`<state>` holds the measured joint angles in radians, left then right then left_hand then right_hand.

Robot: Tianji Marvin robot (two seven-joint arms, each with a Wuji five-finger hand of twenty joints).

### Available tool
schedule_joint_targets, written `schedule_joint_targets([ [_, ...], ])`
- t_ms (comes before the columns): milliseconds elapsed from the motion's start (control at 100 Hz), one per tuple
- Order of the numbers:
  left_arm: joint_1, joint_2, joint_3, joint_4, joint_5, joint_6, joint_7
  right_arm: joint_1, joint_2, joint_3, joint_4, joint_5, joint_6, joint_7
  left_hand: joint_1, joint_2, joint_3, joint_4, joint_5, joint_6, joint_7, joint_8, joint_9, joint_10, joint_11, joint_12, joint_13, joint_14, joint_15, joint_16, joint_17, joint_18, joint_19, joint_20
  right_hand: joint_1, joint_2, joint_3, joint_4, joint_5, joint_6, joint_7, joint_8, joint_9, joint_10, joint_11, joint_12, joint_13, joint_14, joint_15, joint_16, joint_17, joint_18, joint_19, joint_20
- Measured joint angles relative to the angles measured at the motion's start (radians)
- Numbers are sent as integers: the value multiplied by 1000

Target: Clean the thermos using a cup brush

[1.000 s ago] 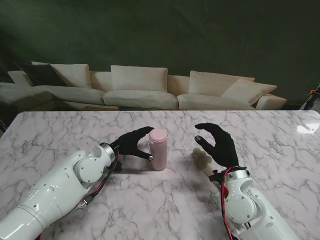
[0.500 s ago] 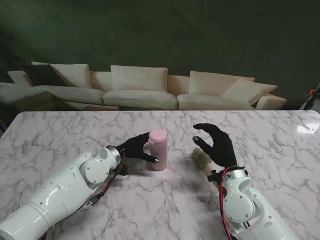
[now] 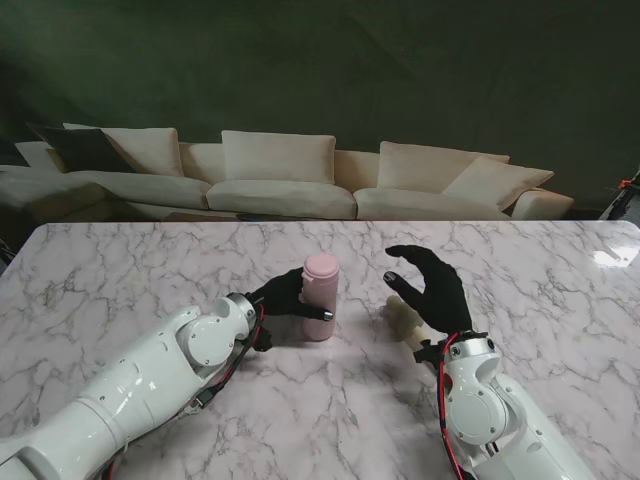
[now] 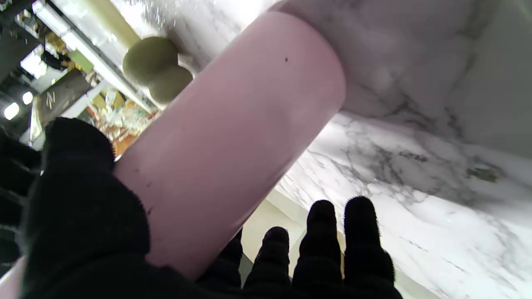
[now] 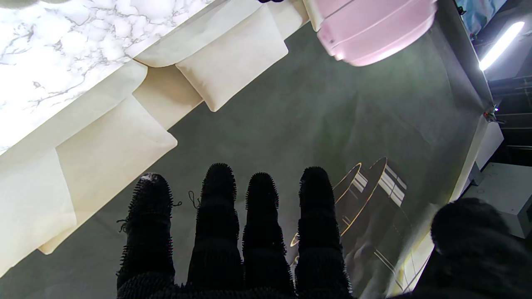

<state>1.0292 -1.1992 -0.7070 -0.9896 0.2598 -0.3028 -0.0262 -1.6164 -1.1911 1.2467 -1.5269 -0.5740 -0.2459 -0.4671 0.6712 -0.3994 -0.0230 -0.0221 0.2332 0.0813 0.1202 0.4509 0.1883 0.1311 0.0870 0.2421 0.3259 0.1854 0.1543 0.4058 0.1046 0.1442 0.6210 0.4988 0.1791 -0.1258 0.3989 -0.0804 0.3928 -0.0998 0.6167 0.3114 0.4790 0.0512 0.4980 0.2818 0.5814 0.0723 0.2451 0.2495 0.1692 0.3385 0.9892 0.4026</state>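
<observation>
The pink thermos point(image 3: 321, 295) stands upright on the marble table point(image 3: 150, 270), lid on. My left hand point(image 3: 283, 297) is open around it from the left, the thumb across its near side and the fingers behind it. In the left wrist view the thermos point(image 4: 232, 137) lies between the thumb point(image 4: 79, 187) and the fingers point(image 4: 332, 241). The cup brush point(image 3: 403, 316), with a pale sponge head, lies on the table to the right of the thermos; its head point(image 4: 156, 68) shows past the thermos. My right hand point(image 3: 432, 288) hovers over the brush, open, its straight fingers point(image 5: 232, 232) holding nothing.
A cream sofa point(image 3: 280, 180) with cushions stands beyond the table's far edge, against a dark green wall. The thermos lid point(image 5: 370, 25) shows in the right wrist view, beyond the fingers.
My left arm has slid forward and to the right, and its hand has gone from open beside the thermos to open around it. The right hand has barely moved.
</observation>
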Motion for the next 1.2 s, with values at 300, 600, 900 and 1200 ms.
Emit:
schedule_joint_targets([
  [300,44,-61,-31,23,-67,6,139,1,0,-1,2,0,-1,-3,163,-34,-112,-7,233,32,407,357,192,-30,69,47,107,-7,35,23,-2,99,62,111,0,1,0,0,0,0,2,0,-2,0,1,0,-22,0,0,0,-10,0,-3,1],
  [600,69,-80,-66,15,-62,-14,221,2,-2,0,6,3,-4,-11,253,-111,-26,22,233,151,462,350,536,20,195,58,393,2,182,30,178,24,303,144,0,2,-5,0,-10,1,3,0,-13,0,3,7,-22,1,0,0,-10,0,-3,8],
  [900,104,-23,-147,-128,61,-35,123,-2,-4,8,6,7,-9,-20,236,-170,-5,34,278,205,567,314,689,87,262,177,536,26,242,26,343,35,405,43,0,3,-12,0,-10,1,3,0,-13,0,4,8,-24,1,0,0,-10,0,-4,9],
  [1200,145,38,-243,-225,166,-59,55,-3,-5,10,5,10,-11,-21,233,-170,-9,34,271,212,594,373,774,92,179,386,596,33,266,81,410,48,461,33,0,3,-13,0,-10,1,3,0,-13,0,4,8,-24,1,0,0,-10,0,-4,10],
])
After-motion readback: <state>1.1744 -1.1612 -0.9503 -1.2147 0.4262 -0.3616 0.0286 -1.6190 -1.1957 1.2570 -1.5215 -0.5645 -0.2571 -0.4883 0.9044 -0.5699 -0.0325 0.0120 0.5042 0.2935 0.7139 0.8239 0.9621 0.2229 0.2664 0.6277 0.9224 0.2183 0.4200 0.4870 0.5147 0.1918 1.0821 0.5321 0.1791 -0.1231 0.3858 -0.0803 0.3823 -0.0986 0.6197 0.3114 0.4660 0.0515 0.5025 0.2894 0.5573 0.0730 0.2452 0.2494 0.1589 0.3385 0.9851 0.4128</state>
